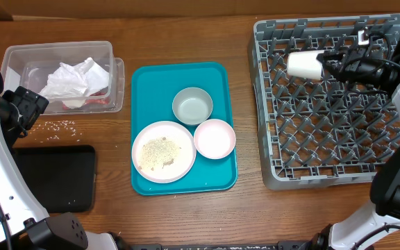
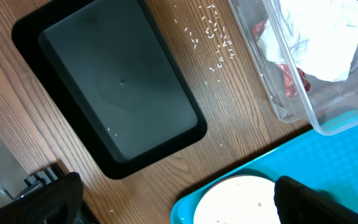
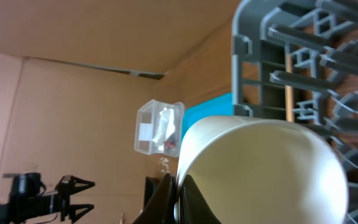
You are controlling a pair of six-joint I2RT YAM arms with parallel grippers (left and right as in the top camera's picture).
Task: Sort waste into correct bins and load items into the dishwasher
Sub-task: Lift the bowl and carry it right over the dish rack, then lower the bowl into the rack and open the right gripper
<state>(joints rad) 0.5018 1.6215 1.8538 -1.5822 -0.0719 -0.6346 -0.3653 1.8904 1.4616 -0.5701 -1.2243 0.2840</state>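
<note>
A small white cup (image 1: 304,64) lies on its side over the far left part of the grey dishwasher rack (image 1: 325,139). My right gripper (image 1: 326,64) is shut on its rim; in the right wrist view the fingers (image 3: 166,198) pinch the cup wall (image 3: 266,168). My left gripper (image 1: 28,104) hangs open over the table's left side, holding nothing. The clear tub (image 1: 19,59) holds the crumpled napkin (image 1: 75,80) and a red wrapper (image 2: 288,78). Rice crumbs (image 1: 60,126) lie on the wood. The plate (image 1: 163,151), grey bowl (image 1: 192,105) and white bowl (image 1: 214,138) sit on the teal tray (image 1: 144,83).
The black tray (image 1: 54,177) lies at the front left, below the crumbs, also in the left wrist view as the black tray (image 2: 117,87). The plate (image 2: 238,202) carries food crumbs. Rack pegs (image 3: 309,62) stand right beside the cup.
</note>
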